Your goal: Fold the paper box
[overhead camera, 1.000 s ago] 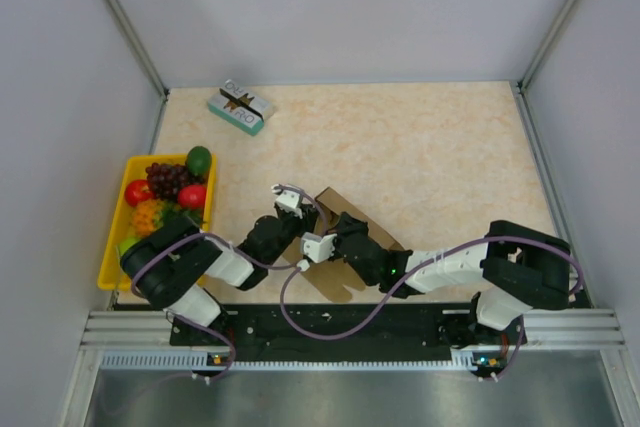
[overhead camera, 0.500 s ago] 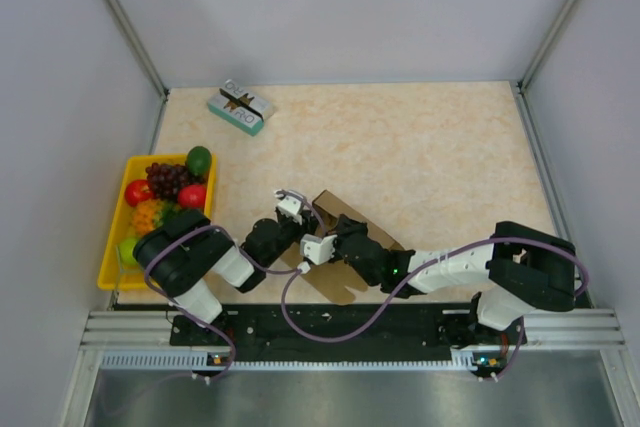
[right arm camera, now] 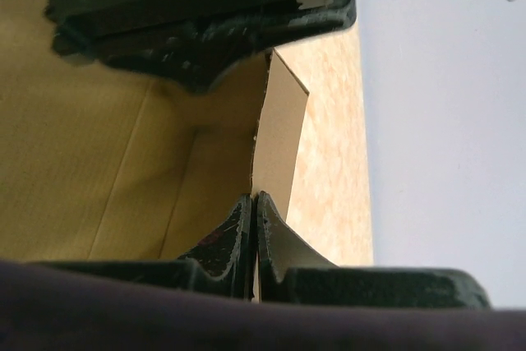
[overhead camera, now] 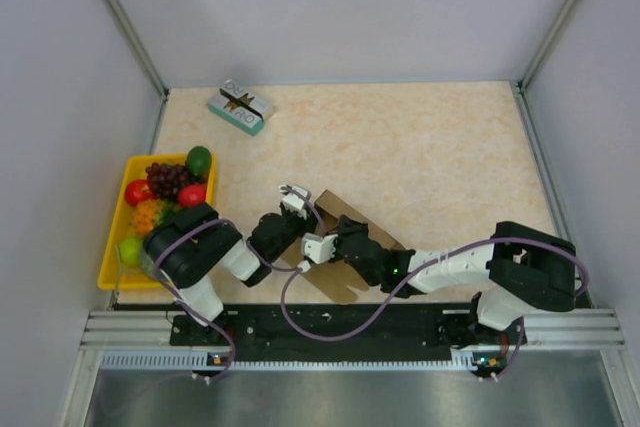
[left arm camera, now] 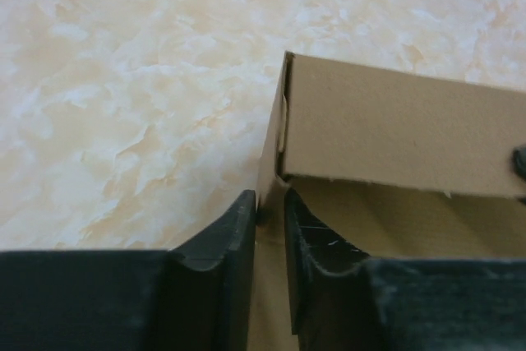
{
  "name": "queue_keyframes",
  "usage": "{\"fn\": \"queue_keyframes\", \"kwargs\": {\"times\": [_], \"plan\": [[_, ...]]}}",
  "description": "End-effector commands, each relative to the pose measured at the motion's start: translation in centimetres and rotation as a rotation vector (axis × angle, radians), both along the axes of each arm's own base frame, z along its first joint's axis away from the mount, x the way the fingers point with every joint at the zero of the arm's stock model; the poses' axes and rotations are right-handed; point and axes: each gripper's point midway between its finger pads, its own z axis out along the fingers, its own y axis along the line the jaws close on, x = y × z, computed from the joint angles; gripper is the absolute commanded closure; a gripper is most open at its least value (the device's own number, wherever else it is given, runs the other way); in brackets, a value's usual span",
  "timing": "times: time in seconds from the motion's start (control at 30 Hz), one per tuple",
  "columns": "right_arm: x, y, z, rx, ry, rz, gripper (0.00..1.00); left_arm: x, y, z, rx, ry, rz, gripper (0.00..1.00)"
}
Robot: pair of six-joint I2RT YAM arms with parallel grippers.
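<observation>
- Right hand (right arm camera: 255, 203) pinched a thin flap on the far left of the paper box (overhead camera: 342, 207), fingers pressed together.
- Left hand (left arm camera: 269, 203) straddled the box's left corner wall, fingers slightly parted; grip unclear.
- The box sat on the surface (overhead camera: 440, 147).

We see the left arm (overhead camera: 215, 257) and the right arm (overhead camera: 450, 267) bent low and reaching inward, ends nearly meeting. The right gripper (right arm camera: 255, 207) is pinched tight on a thin wall of the paper box (right arm camera: 279, 137). The left gripper (left arm camera: 269, 207) has its fingers narrowly apart, astride another wall; its hold is unclear.
</observation>
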Motion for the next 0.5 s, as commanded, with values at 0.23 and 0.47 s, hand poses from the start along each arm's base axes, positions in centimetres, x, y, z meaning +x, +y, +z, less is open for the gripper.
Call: {"fn": "queue_keyframes", "kwargs": {"times": [0.23, 0.47], "plan": [[-2.5, 3.1, -0.6, 0.083, 0.13, 0.137, 1.0, 3.5, 1.4, 6.5, -0.213, -0.227, 0.24, 1.0], [-2.6, 3.3, -0.7, 0.086, 0.148, 0.14, 1.0, 3.4, 0.7, 7.0, -0.22, -0.234, 0.207, 0.74]]}}
